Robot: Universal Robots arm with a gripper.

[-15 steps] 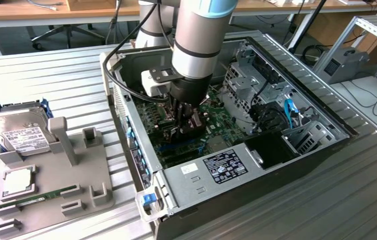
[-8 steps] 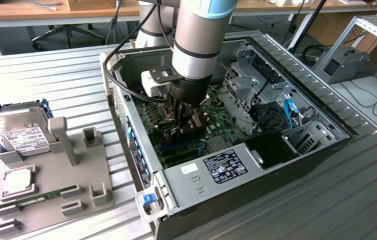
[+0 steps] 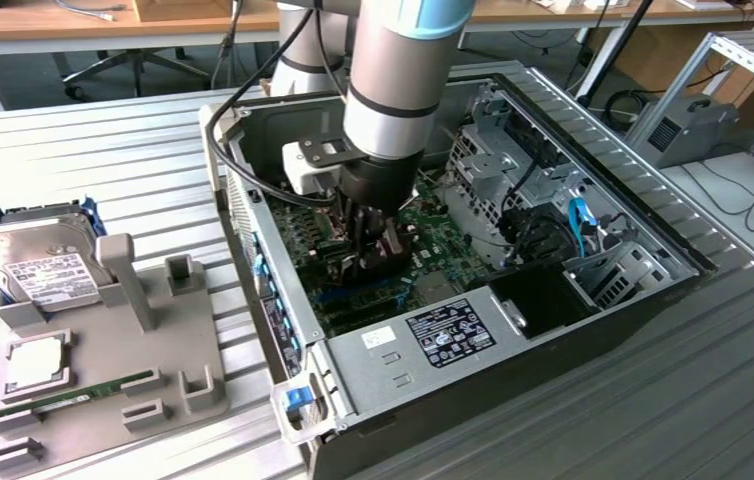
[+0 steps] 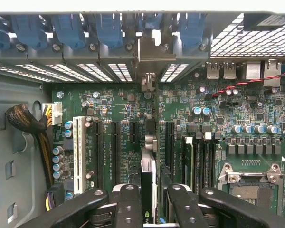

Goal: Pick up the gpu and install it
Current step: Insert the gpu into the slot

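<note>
My gripper (image 3: 365,252) reaches down inside the open computer case (image 3: 644,235), low over the green motherboard (image 3: 437,235). It is shut on the gpu (image 4: 148,167), which I see edge-on as a thin black card standing upright between the black fingers (image 4: 128,204). The card's silver end bracket (image 4: 152,50) sits at the rear slot openings of the case, beside the blue clips (image 4: 107,28). The card's lower edge lies along a black expansion slot, between the other black slots (image 4: 115,147) and the memory slots (image 4: 199,159). How deep it sits in the slot I cannot tell.
A grey holder tray (image 3: 150,350) on the exterior view's left carries a silver hard drive (image 3: 37,270), a green RAM stick (image 3: 77,392) and a square chip (image 3: 33,362). Inside the case are a cable bundle (image 4: 28,124), a blue cable (image 3: 577,222) and drive cages.
</note>
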